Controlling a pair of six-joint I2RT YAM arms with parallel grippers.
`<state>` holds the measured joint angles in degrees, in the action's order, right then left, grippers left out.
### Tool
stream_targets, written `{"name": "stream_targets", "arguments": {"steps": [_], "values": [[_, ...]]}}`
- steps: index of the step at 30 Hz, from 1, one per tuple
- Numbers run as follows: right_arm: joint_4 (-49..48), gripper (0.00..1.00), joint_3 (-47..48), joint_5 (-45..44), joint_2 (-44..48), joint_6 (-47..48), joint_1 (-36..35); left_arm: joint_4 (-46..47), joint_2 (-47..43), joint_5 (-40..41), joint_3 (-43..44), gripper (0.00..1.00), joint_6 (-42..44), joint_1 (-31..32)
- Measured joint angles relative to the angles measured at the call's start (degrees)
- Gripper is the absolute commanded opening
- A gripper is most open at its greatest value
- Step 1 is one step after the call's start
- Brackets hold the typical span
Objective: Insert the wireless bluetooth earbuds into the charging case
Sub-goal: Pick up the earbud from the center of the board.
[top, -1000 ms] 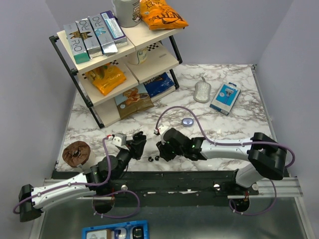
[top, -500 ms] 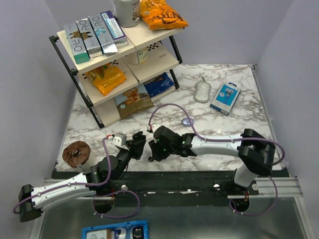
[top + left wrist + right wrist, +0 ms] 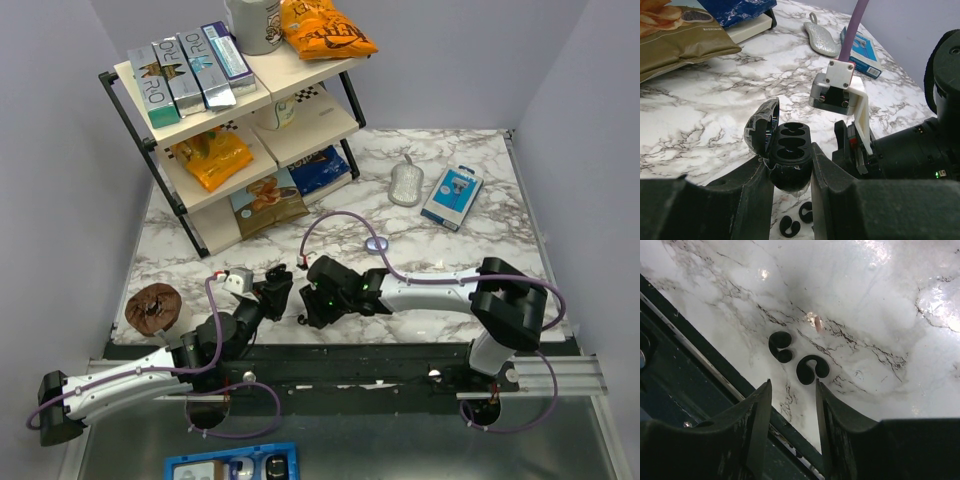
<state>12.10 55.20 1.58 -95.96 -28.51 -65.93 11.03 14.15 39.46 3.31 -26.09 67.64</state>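
My left gripper [image 3: 789, 167] is shut on the black charging case [image 3: 790, 142] and holds it above the table with its lid open and both sockets empty. In the top view the left gripper [image 3: 278, 290] is near the front edge. The two black earbuds [image 3: 781, 346] [image 3: 812, 369] lie side by side on the marble, just beyond my right gripper [image 3: 792, 384], which is open and empty above them. They also show under the case in the left wrist view [image 3: 789, 226]. In the top view the right gripper [image 3: 312, 306] sits right beside the left one and covers most of the earbuds.
A black-framed shelf rack [image 3: 150, 140] with snack bags and boxes stands at the back left. A silver scrubbing pad, a blue box [image 3: 452, 196] and a small round disc [image 3: 376, 244] lie behind. A brown round object [image 3: 153, 308] is at the left. The black front rail [image 3: 380, 355] is close by.
My right gripper has moved a little, to just over the earbuds. The left gripper and the case have not moved.
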Motion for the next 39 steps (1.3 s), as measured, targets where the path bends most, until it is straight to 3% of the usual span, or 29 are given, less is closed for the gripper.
{"name": "stream_targets", "arguments": {"steps": [15, 32, 39], "values": [[0.0, 0.46, 0.0, 0.6, -2.8, 0.0, 0.0, 0.0, -0.3, 0.0, 0.0, 0.0, -0.2, 0.0], [-0.2, 0.22, -0.2, -2.9, -3.0, 0.0, 0.0, 0.0, -0.4, 0.0, 0.0, 0.0, -0.2, 0.0], [-0.3, 0.19, -1.1, -4.9, -2.0, 0.5, -0.1, 0.0, -0.3, 0.0, 0.0, 0.0, -0.2, 0.0]]}}
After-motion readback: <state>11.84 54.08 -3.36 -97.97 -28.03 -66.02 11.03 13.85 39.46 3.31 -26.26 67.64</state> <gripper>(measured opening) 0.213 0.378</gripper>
